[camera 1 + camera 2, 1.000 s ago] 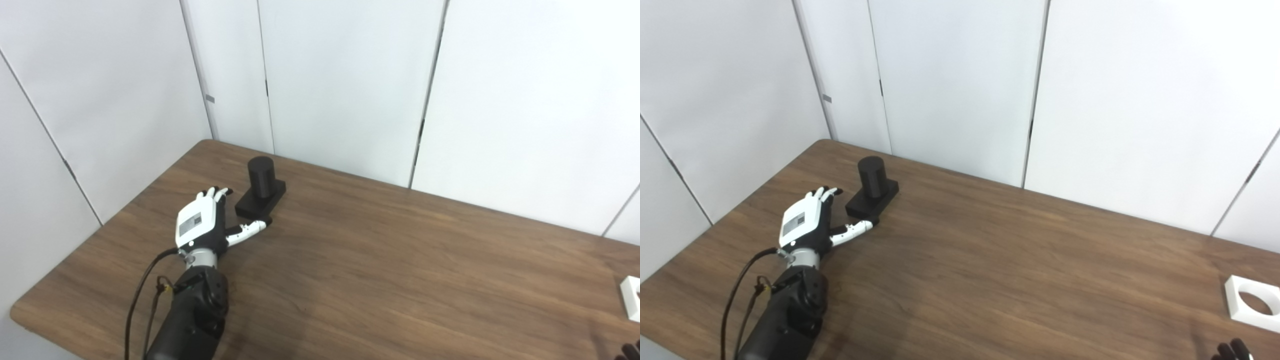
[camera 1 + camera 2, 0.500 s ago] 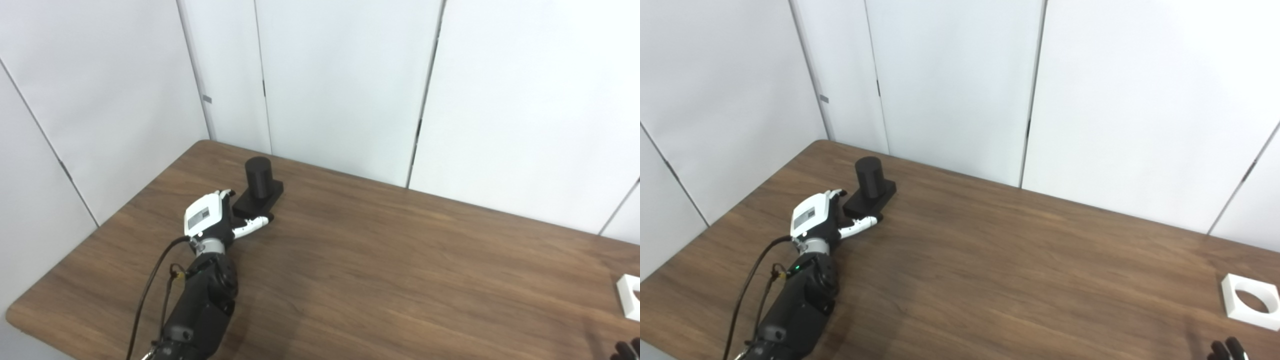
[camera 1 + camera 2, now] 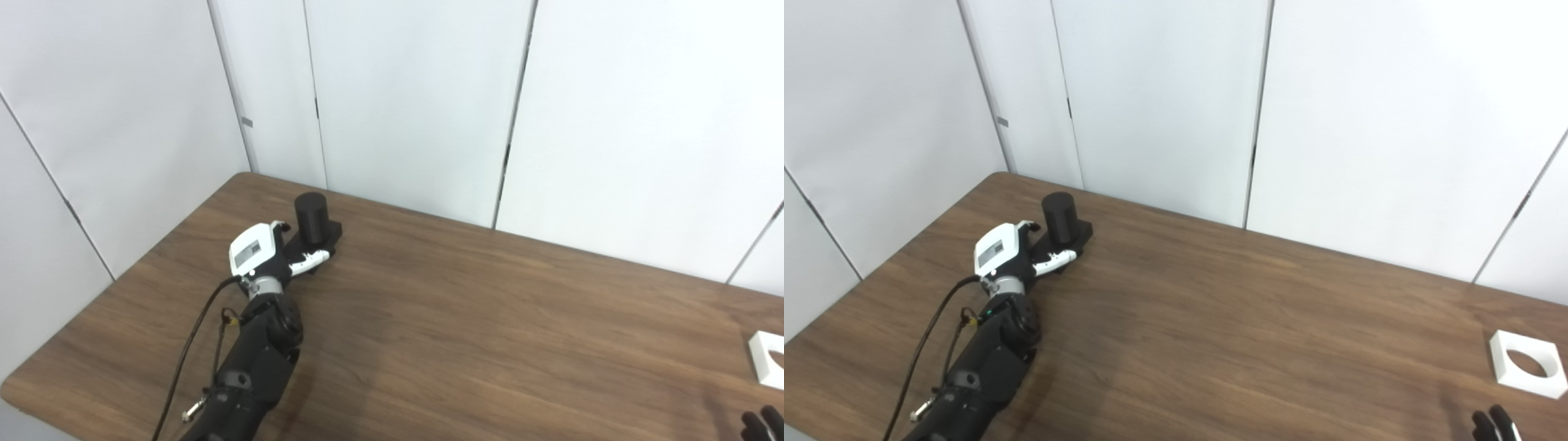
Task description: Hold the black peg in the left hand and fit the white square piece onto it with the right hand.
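You are at the very start: neither piece is in hand yet. Your left hand (image 3: 1006,254) is at the peg (image 3: 1061,223) near the far left corner of the tabletop (image 3: 1213,318), its thumb lying along the near edge of the peg's flat base and its fingers reaching round the left side. The fingers look spread rather than clamped, so I judge the hand to be not yet gripping, though the contact itself is hidden behind its back. The peg stands upright on the tabletop. The white square (image 3: 1526,364) lies flat and untouched by the right edge, well apart from the peg, hole facing up. Of your right hand (image 3: 1491,425) only dark fingertips show at the bottom right corner, near the square but not on it; whether it is spread or clenched cannot be told. Left to do: close on the peg, pick up the square, bring the two together, seat it.
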{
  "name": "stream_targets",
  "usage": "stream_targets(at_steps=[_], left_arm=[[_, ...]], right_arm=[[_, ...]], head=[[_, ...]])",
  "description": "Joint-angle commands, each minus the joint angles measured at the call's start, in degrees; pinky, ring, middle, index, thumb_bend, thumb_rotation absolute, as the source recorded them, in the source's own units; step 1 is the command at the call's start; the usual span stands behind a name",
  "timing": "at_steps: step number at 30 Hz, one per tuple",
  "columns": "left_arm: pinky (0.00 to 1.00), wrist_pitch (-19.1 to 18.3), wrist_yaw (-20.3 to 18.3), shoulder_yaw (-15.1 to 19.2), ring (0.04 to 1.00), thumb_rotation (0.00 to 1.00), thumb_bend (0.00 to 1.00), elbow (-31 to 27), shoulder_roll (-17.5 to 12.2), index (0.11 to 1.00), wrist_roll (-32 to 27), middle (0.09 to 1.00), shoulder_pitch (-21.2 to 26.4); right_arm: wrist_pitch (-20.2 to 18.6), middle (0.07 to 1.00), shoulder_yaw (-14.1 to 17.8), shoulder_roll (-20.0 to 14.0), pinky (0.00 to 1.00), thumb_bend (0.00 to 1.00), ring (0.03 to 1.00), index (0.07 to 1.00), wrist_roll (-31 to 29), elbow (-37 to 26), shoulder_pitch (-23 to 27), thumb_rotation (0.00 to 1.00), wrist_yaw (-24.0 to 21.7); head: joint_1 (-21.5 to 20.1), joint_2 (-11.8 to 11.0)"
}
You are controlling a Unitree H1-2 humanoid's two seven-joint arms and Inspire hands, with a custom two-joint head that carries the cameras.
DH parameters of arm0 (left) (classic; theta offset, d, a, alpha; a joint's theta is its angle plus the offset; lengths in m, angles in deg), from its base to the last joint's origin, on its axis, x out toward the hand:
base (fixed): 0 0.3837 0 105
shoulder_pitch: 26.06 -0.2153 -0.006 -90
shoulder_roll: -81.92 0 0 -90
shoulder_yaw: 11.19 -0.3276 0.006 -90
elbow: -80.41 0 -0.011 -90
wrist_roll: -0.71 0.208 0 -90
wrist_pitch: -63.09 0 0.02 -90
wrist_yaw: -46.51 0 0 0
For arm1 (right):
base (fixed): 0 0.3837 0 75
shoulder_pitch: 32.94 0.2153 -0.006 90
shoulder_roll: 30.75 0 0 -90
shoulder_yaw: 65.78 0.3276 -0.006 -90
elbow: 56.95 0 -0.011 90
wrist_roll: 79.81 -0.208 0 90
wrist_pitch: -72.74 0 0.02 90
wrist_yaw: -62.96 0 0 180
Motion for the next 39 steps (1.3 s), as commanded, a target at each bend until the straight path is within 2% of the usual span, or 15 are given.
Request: stream_targets(at_steps=[1,7,8,13,14,16,20,23,26,28,33,39], left_arm=[[0.83,2.03,3.18,-0.61,0.866,0.49,0.88,0.05,-0.89,0.750,-0.30,0.825,2.29],[0.79,2.57,9.52,-2.58,0.819,0.37,0.86,2.17,-1.83,0.647,1.18,0.759,2.13],[0.79,2.55,10.47,-3.03,0.807,0.32,0.86,2.67,-2.05,0.612,1.50,0.742,2.14],[0.80,3.22,13.40,-5.23,0.798,0.21,0.86,4.84,-3.23,0.529,1.97,0.725,1.97],[0.81,2.91,13.71,-5.87,0.803,0.13,0.66,5.14,-3.46,0.503,2.36,0.728,1.93],[0.82,1.41,12.89,-7.66,0.808,0.09,0.56,5.44,-4.20,0.490,3.62,0.734,1.88],[0.83,-1.13,8.83,-11.00,0.815,0.08,0.52,5.75,-5.77,0.484,7.50,0.724,1.85],[0.83,-1.21,5.75,-10.75,0.819,0.09,0.52,5.95,-5.70,0.482,11.52,0.724,1.89],[0.83,-1.22,1.21,-9.21,0.824,0.09,0.52,5.46,-5.02,0.483,16.44,0.734,1.86],[0.81,-1.22,-0.52,-8.33,0.820,0.09,0.52,5.15,-4.59,0.484,18.16,0.740,1.82],[0.79,-1.21,-1.02,-8.30,0.798,0.08,0.52,4.15,-4.46,0.481,17.55,0.721,1.23],[0.75,-0.51,2.22,-9.27,0.738,0.05,0.52,3.42,-4.96,0.478,14.09,0.670,0.67]], right_arm=[[-1.89,0.946,-0.40,0.76,1.00,0.73,0.987,0.948,0.55,-0.83,-1.16,1.00,0.20],[-1.90,0.953,-0.39,0.50,1.00,0.71,0.995,0.957,0.55,-0.96,-1.22,1.00,0.27],[-1.87,0.960,-0.40,0.38,1.00,0.70,0.999,0.966,0.47,-0.92,-1.25,1.00,0.17],[-2.30,0.961,-0.27,0.32,1.00,0.70,1.000,0.974,0.39,-0.86,-1.14,1.00,0.33],[-2.51,0.962,-0.25,0.33,1.00,0.69,1.000,0.974,0.29,-0.95,-1.12,1.00,0.36],[-2.61,0.964,-0.24,0.26,1.00,0.67,1.000,0.978,0.16,-0.99,-1.05,1.00,0.27],[-2.05,0.963,-0.25,0.15,1.00,0.65,1.000,0.984,0.36,-0.76,-0.93,1.00,0.17],[-1.98,0.970,-0.28,-0.05,1.00,0.64,1.000,0.991,0.18,-0.70,-0.90,1.00,-0.11],[-2.21,0.971,-0.40,-0.22,1.00,0.63,1.000,0.996,0.58,-0.95,-0.97,1.00,-0.08],[-2.27,0.966,-0.40,-0.27,1.00,0.62,1.000,0.994,0.61,-1.10,-1.00,1.00,-0.09],[-3.01,0.960,-0.31,-0.33,1.00,0.62,1.000,0.986,0.38,-1.45,-1.12,1.00,-0.06],[-3.51,0.962,-0.34,-0.22,1.00,0.63,1.000,0.989,0.59,-1.60,-0.93,1.00,0.17]], head=[[0.02,0.10],[0.17,0.28],[0.20,0.31],[0.26,0.36],[0.33,0.36],[0.34,0.34],[0.31,0.43],[0.31,0.43],[0.31,0.43],[0.18,0.76],[0.15,0.81],[0.19,0.88]])
